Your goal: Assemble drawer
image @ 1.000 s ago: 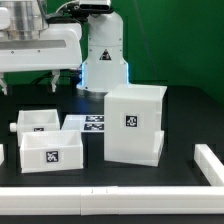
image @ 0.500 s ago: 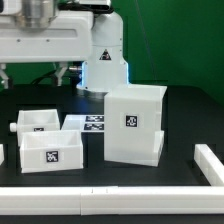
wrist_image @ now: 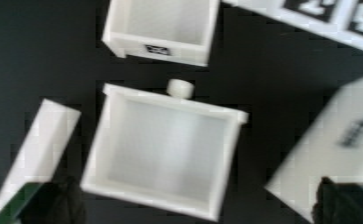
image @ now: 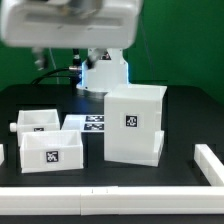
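Note:
The large white casing [image: 135, 122] stands upright right of centre, with a square tag on its front. Two small white trays lie to its left: a near one [image: 50, 150] with a tag, and a far one [image: 38, 121] with a knob [image: 12, 128]. In the wrist view, my gripper [wrist_image: 196, 205] is open and empty. Its dark fingertips [wrist_image: 45, 200] stand wide apart above a knobbed tray [wrist_image: 160, 150]. The second tray [wrist_image: 160, 30] and the casing's edge [wrist_image: 347, 125] lie beside it. In the exterior view the arm [image: 70, 20] is a blur high at the back left.
The marker board [image: 95, 123] lies flat between the trays and the casing, and shows in the wrist view [wrist_image: 320, 12]. A white rail [image: 110, 200] runs along the table's front, with another piece at the exterior view's right [image: 208, 162]. A white strip [wrist_image: 45, 150] lies beside the knobbed tray.
The arm has swung fast across the top of the exterior view and now shows as a large blur. The casing and both trays have not moved.

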Controlling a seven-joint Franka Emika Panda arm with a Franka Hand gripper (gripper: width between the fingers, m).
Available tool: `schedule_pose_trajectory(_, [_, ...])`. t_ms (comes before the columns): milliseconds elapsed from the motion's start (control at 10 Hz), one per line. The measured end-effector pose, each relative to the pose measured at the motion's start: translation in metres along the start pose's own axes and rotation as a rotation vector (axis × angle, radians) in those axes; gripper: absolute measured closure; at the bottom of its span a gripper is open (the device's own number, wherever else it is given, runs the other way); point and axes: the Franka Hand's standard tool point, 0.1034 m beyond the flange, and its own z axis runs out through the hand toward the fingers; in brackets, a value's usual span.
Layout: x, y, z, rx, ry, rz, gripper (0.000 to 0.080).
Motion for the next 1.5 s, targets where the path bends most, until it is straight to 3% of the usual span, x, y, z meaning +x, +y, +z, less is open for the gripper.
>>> schedule_pose_trajectory(100, [0.014,-0.014,-0.016,-0.011,-0.052,0.015,0.0151])
schedule_pose_trajectory(200, [0.028,-0.041,-0.032,-0.029,-0.171,0.046,0.0151])
schedule_pose_trajectory(300, [0.048,-0.057,-0.037,-0.046,-0.188,0.016,0.0151])
schedule_pose_trajectory(600, [0.047,-0.051,-0.036,-0.045,-0.180,0.018,0.0151])
schedule_pose_trajectory(700, [0.048,-0.051,-0.038,-0.070,-0.184,-0.008,0.0151])
schedule_pose_trajectory(800, [0.054,-0.059,-0.041,-0.115,-0.190,-0.052,0.0151])
schedule_pose_trajectory(1100, [0.099,-0.101,-0.041,-0.158,-0.169,-0.169,0.0151])
schedule_pose_trajectory(1200, [0.104,-0.105,-0.034,-0.162,-0.144,-0.180,0.0151])
schedule_pose_trajectory(1500, [0.102,-0.104,-0.031,-0.162,-0.151,-0.180,0.0151])
